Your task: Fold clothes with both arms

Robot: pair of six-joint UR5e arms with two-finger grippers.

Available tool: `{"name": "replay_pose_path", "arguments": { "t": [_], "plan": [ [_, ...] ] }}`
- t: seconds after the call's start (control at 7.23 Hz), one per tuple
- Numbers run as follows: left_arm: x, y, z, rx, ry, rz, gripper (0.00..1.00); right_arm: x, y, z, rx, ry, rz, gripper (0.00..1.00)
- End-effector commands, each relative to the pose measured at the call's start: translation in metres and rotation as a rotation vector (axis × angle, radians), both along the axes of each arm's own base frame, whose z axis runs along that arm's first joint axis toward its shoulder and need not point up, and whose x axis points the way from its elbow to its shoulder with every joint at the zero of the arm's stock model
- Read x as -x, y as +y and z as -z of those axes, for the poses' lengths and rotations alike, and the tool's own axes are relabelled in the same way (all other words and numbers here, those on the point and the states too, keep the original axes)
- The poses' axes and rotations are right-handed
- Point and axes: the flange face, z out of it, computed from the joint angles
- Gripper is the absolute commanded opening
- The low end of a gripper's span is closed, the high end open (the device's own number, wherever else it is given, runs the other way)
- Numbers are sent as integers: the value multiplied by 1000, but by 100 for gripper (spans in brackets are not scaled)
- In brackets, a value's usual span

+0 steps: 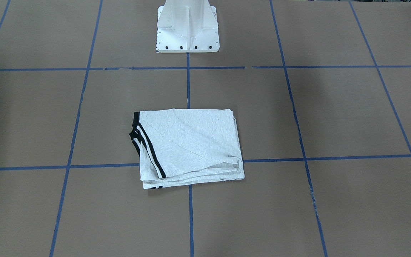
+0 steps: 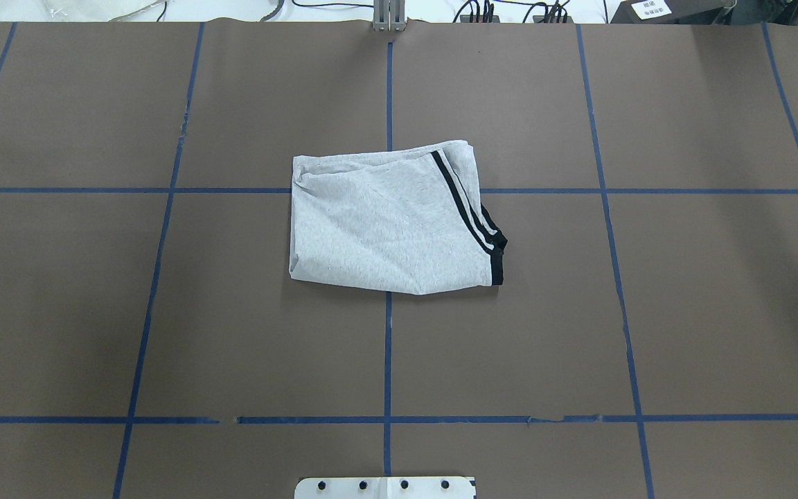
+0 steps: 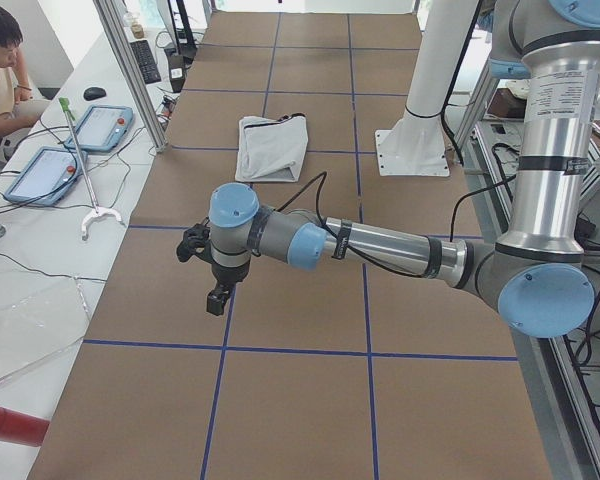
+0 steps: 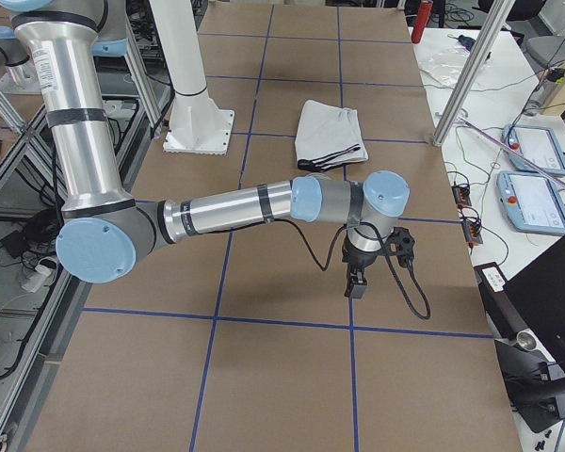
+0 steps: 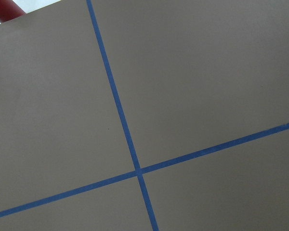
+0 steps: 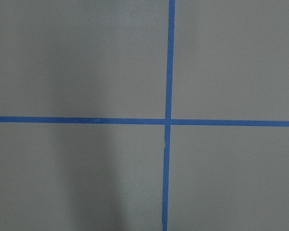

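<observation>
The T-shirt (image 2: 385,222) lies folded in a rough square at the overhead frame's centre, black stripes (image 2: 465,208) at its right edge, on the brown table (image 2: 163,326). My left pincer (image 3: 218,298) and right pincer (image 4: 355,286) hang well apart from it; whether each is apart or together, I cannot tell.

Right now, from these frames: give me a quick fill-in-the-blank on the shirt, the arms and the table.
1. The shirt lies ___ in a compact rectangle on the table.
2. Its stripes are ___.
3. ___ the left pincer nor the right pincer touches the shirt.
4. The tape gridding the table is ___.

Missing words: folded; black; Neither; blue.
</observation>
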Motion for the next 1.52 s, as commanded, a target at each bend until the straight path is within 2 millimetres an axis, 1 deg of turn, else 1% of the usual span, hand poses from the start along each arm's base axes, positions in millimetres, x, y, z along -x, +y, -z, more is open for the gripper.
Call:
{"name": "replay_pose_path", "arguments": {
  "t": [0.0,0.28,0.41,0.55,0.69,0.83,1.11,1.38],
  "plan": [
    [6,18,-19,13,23,-8,100,0,4,-8,20,8,-4,100],
    [5,10,-16,32,29,18,100,9,5,-14,31,10,7,100],
    [5,7,-6,11,29,18,100,13,5,-20,42,9,15,100],
    [5,8,-9,10,25,17,100,14,5,-18,39,8,17,100],
    [6,15,-4,1,23,21,100,14,6,-12,26,1,16,100],
    [7,21,-3,1,26,23,100,14,7,-13,29,6,16,100],
    [5,16,-2,3,27,22,100,14,5,-6,17,1,14,100],
    [5,17,5,-9,29,21,100,14,0,1,3,-3,12,100]
  ]
}}
